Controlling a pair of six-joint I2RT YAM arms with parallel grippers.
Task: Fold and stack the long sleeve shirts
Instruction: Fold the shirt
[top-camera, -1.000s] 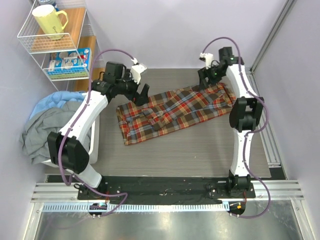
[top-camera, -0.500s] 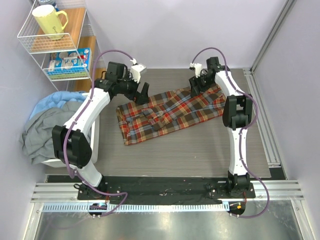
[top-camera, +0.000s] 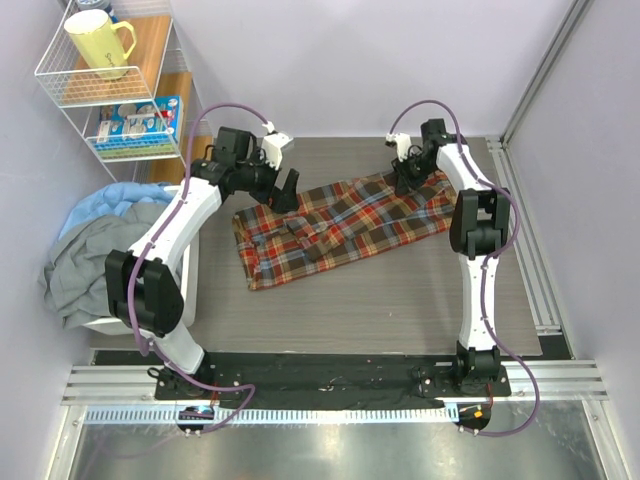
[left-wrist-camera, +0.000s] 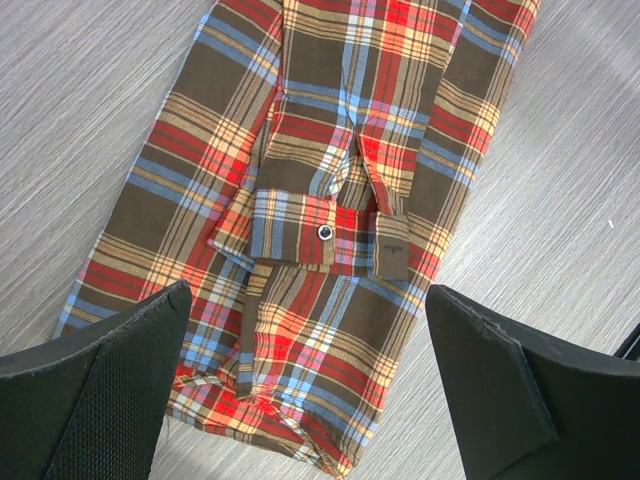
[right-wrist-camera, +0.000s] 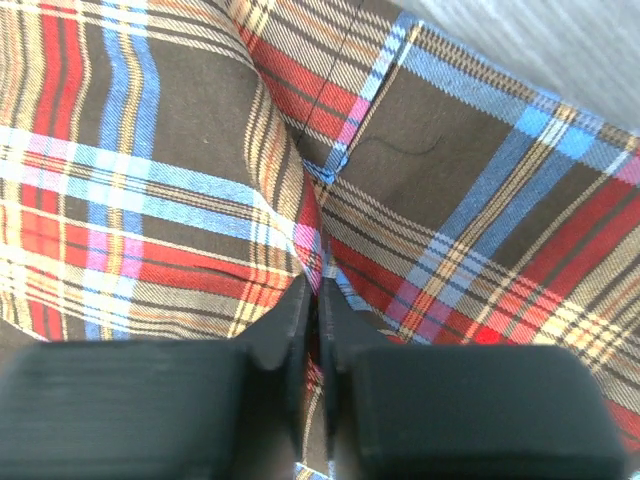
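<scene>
One long sleeve shirt (top-camera: 340, 225), in red, brown and yellow plaid, lies folded into a long strip slanting across the table. A buttoned cuff (left-wrist-camera: 325, 232) rests on top of its left part. My left gripper (top-camera: 283, 190) hovers over the strip's left end, its black fingers (left-wrist-camera: 110, 370) wide apart with the cloth (left-wrist-camera: 330, 200) below them untouched. At the far right end, my right gripper (top-camera: 405, 180) is pressed down on the shirt. Its jaws are shut (right-wrist-camera: 320, 290) with a thin ridge of plaid cloth (right-wrist-camera: 450, 200) pinched between them.
A wire shelf at the back left holds a yellow mug (top-camera: 97, 42) and a printed box (top-camera: 135, 122). A white basket heaped with grey and blue clothes (top-camera: 95, 260) stands left of the left arm. A metal rail (top-camera: 530, 230) runs along the table's right side.
The right gripper came down on the shirt's far right end and shut on the cloth. The left arm has hardly moved and stays open.
</scene>
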